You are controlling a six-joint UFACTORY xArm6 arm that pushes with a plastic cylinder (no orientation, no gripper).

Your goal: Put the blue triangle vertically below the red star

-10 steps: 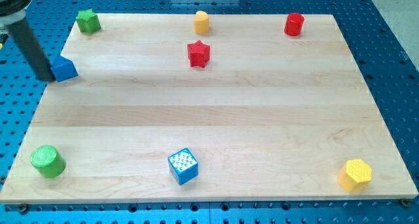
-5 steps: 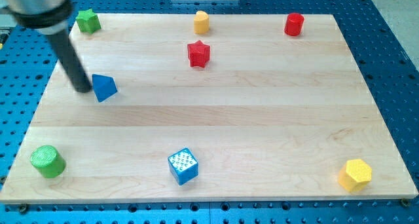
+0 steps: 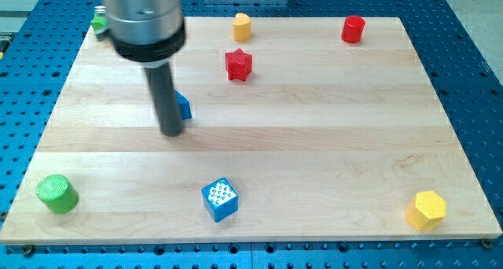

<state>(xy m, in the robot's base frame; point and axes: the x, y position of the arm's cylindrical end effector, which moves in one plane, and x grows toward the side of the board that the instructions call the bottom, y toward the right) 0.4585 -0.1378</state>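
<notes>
Bright even light, soft shadows, sharp

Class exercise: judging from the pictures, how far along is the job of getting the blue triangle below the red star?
Done: the blue triangle has been pushed from the board's left edge toward the middle. In hand: my tip sits against its left side, partly hiding it. Left: it still lies left of the red star, so more rightward pushing is needed.

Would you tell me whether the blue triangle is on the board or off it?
On the board: the blue triangle sits well inside its edges, beside my tip.
</notes>
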